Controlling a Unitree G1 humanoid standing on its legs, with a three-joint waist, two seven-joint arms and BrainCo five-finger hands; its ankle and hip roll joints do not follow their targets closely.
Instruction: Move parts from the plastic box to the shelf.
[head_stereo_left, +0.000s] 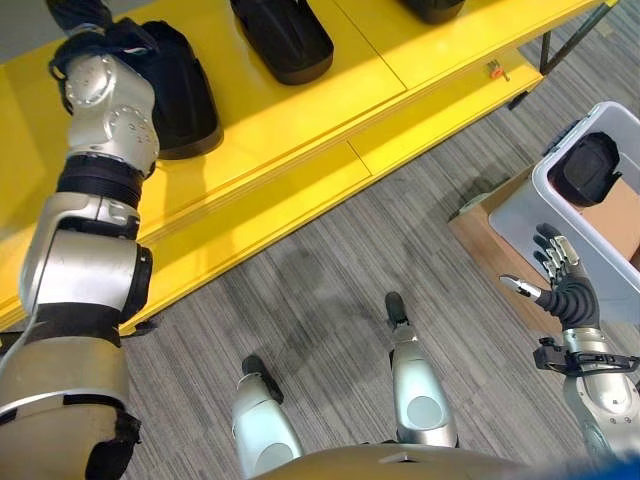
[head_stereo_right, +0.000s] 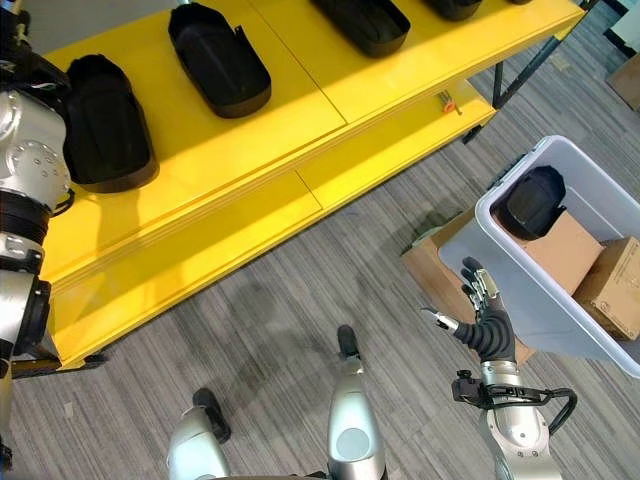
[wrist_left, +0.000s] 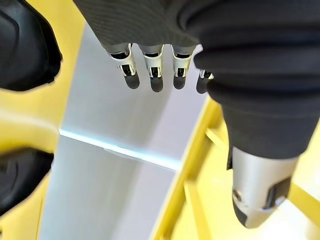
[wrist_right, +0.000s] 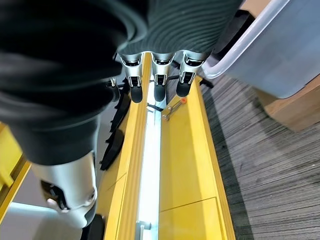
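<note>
Black parts (head_stereo_right: 218, 58) are seen set on the yellow shelf (head_stereo_right: 300, 150), both the left hand (wrist_left: 150, 75) and the right hand (head_stereo_right: 485, 325) are held relaxed and empty, and a reach by the right hand to the part (head_stereo_right: 530, 203) lying at the plastic box's (head_stereo_right: 540, 300) far corner is judged the next move required.

The yellow shelf (head_stereo_left: 300, 120) carries black parts, one (head_stereo_left: 180, 90) just behind the raised left arm and another (head_stereo_left: 285, 38) further along. On the right, the right hand (head_stereo_left: 560, 280) is held up with its fingers spread, empty, just before the plastic box (head_stereo_left: 560, 200). Inside this box lies a black part (head_stereo_left: 588, 168) beside a cardboard box (head_stereo_left: 615, 222).
</note>
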